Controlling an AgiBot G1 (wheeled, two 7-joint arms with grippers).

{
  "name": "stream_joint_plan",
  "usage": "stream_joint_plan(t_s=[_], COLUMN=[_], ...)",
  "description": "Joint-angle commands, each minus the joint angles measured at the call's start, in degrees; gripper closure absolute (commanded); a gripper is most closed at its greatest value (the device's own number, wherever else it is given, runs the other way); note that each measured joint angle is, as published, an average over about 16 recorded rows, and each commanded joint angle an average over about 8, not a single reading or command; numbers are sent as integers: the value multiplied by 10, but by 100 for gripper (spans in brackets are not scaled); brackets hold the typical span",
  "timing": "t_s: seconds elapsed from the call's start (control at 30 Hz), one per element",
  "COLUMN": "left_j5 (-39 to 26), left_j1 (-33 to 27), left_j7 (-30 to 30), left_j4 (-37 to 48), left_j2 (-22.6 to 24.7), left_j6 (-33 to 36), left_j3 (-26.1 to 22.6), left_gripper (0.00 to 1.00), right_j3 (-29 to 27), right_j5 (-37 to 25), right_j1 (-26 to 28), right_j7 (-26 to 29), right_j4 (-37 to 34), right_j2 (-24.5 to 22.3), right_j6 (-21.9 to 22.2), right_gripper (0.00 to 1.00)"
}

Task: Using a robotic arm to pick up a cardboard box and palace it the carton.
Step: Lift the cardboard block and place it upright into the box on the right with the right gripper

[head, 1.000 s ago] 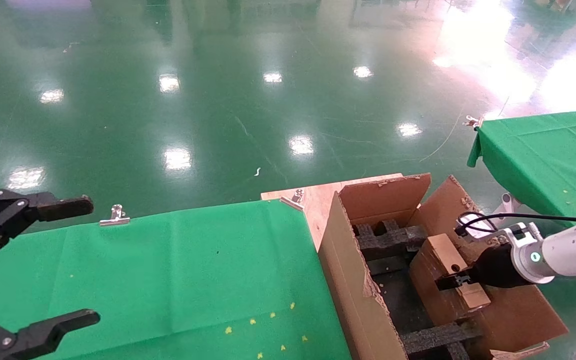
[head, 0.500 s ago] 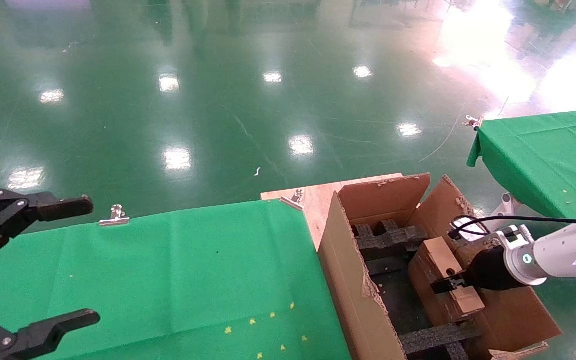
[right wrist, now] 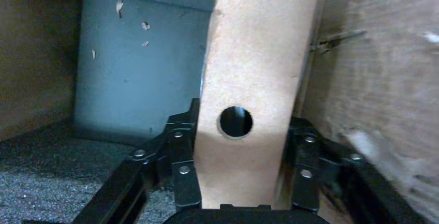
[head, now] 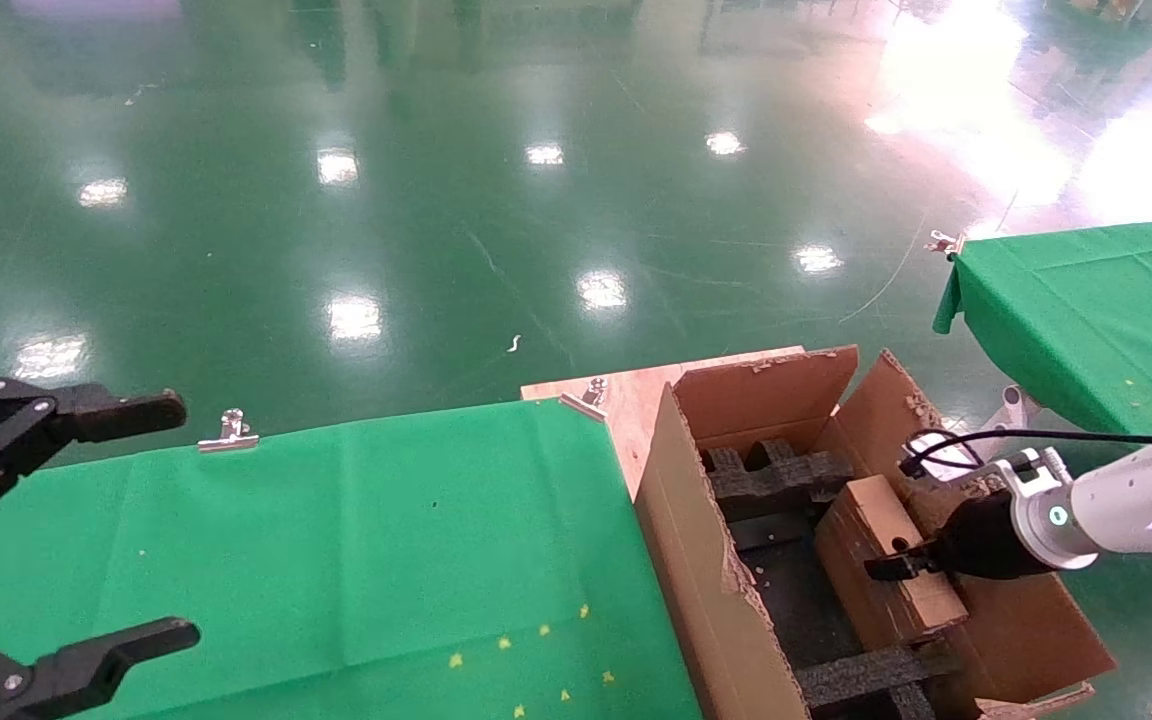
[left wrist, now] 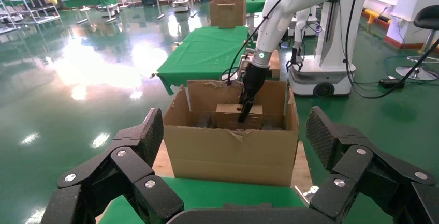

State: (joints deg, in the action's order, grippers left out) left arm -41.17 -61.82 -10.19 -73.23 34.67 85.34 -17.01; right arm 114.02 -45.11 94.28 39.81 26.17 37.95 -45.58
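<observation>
The white robotic arm reaches in from the right. Its right gripper is opening around the small cardboard box, which stands on edge inside the carton against its right wall. In the right wrist view the box's narrow side with the round hole sits between the black fingers of the gripper, above black foam. The left wrist view shows the box and arm inside the carton. My left gripper is open and empty at the left, over the green table.
A green-clothed table lies left of the carton, with a metal clip on its far edge. A wooden board shows behind the carton. Black foam inserts line its bottom. Another green table stands at the right.
The right gripper has lowered the small box deeper into the carton and slightly leftward. The left gripper has not moved.
</observation>
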Motion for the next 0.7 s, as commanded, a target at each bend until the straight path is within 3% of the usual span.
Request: stream_joint_plan(t_s=[0.03,0.4,0.7], left_j5=[0,0,0], left_j1=[0,0,0], left_j7=[0,0,0], left_j4=[0,0,0], left_j2=[0,0,0], left_j6=[0,0,0], left_j3=[0,0,-1], left_gripper=[0,0,0], right_j3=[0,-3,-21], right_j5=[0,-6,-4], right_j1=[2,30,94], right_j7=[0,2,-14], right_j4=[0,8,31], right_j2=[-1,-5,-14], right_j6=[1,8,7], right_gripper=[0,0,0])
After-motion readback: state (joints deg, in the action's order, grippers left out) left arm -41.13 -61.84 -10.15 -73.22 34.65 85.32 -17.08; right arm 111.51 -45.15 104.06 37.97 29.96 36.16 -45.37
